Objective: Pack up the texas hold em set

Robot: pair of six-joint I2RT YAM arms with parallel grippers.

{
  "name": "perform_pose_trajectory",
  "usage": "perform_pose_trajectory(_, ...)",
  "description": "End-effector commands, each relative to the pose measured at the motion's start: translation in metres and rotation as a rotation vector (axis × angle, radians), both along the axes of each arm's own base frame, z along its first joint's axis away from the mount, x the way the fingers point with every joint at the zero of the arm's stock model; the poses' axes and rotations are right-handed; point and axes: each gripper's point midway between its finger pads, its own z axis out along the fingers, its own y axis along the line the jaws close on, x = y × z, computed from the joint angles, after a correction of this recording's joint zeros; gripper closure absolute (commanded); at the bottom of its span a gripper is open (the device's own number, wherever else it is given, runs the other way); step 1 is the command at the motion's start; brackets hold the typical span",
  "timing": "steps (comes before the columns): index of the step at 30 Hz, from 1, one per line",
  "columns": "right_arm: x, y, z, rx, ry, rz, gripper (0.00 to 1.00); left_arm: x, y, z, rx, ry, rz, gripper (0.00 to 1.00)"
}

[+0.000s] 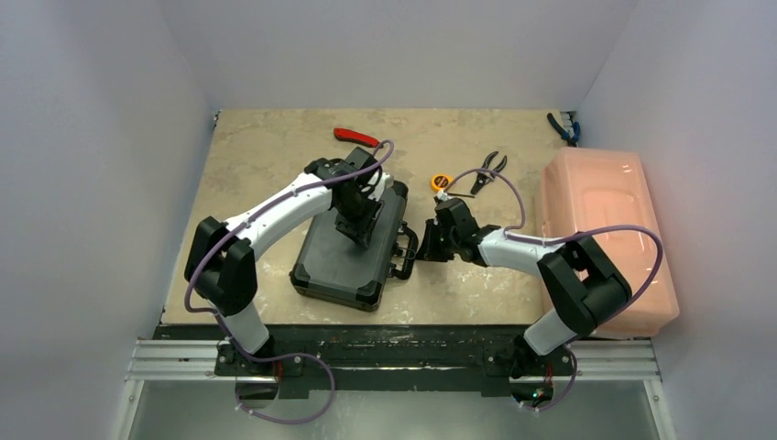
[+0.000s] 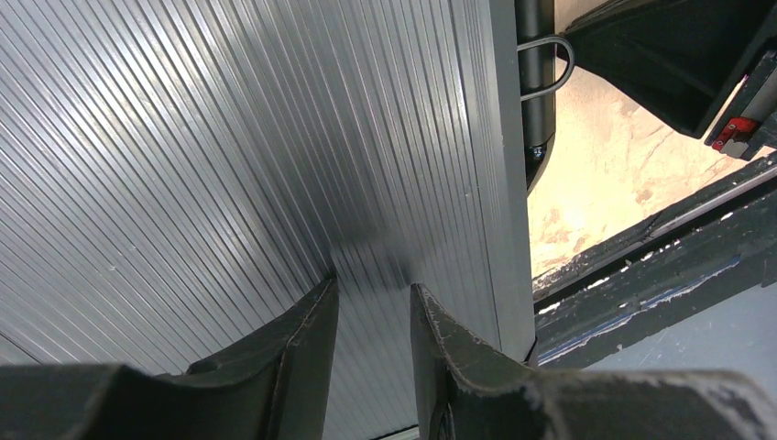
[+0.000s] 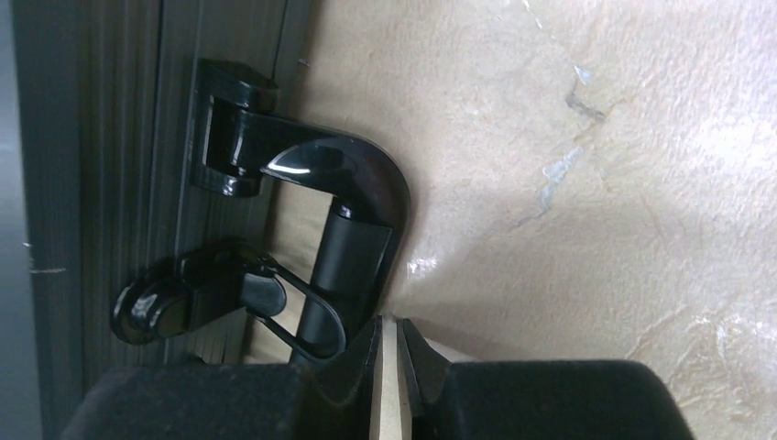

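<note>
The black briefcase (image 1: 344, 257) lies closed on the table. Its handle (image 1: 404, 252) points right. My left gripper (image 1: 359, 231) stands on the lid; in the left wrist view (image 2: 371, 286) its fingers are a little apart, with the tips on the ribbed lid (image 2: 229, 137) and nothing between them. My right gripper (image 1: 431, 247) is low on the table beside the handle (image 3: 353, 183). In the right wrist view (image 3: 391, 321) its fingers are almost together and empty. A latch (image 3: 211, 293) with a wire loop sits by the handle. Card decks, discs and dice are out of view.
A large pink bin (image 1: 605, 238) lies at the right edge. A yellow tape measure (image 1: 442, 182) and black pliers (image 1: 486, 170) lie behind my right gripper. A red-handled tool (image 1: 355, 137) lies behind the case. Blue pliers (image 1: 563, 128) lie in the far right corner.
</note>
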Motion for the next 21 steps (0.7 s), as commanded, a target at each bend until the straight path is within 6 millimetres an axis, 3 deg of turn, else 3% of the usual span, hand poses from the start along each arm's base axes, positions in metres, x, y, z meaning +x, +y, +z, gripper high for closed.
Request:
perform_pose_trajectory(1, 0.02, 0.016, 0.023, 0.061, -0.064, 0.009, 0.88, -0.006, 0.002, -0.007, 0.039, 0.03, -0.028, 0.66)
perform_pose_trajectory(21, 0.024, 0.024, 0.035, 0.066, -0.055, 0.04, 0.92, -0.007, 0.002, -0.007, 0.052, 0.032, -0.037, 0.67)
